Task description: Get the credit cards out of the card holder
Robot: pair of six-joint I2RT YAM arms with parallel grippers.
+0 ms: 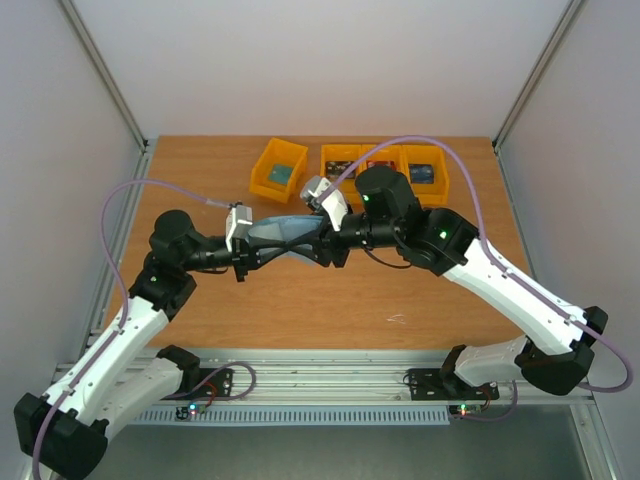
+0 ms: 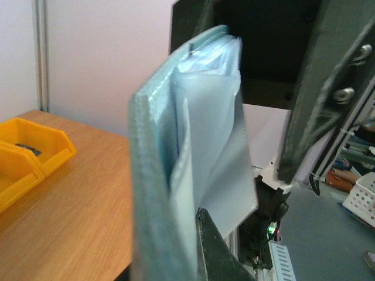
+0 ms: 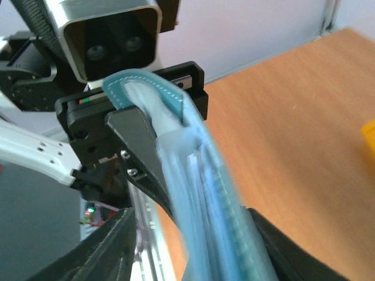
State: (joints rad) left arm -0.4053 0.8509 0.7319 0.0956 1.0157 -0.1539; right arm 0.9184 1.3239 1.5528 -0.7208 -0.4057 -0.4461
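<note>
Checking bins first: lone yellow bin (image 1: 265, 186) at the far side of the table (image 1: 330, 300) holds a flat teal item (image 1: 281, 173), can't ID it. Beside it, the row of three joined yellow bins (image 1: 444, 178) holds a dark card (image 1: 340, 165), a red card (image 1: 380, 163) and a blue card (image 1: 425, 172), one per compartment. Print is too small to read. Slate-blue card holder (image 1: 285, 238) hangs above the table, spanned between both arms, inner sleeves fanned. The left gripper (image 1: 249, 252) is clamped on its left end. The right gripper (image 1: 325, 246) straddles the other end, fingers apart, with a gap on one side. Wrists face each other.
</note>
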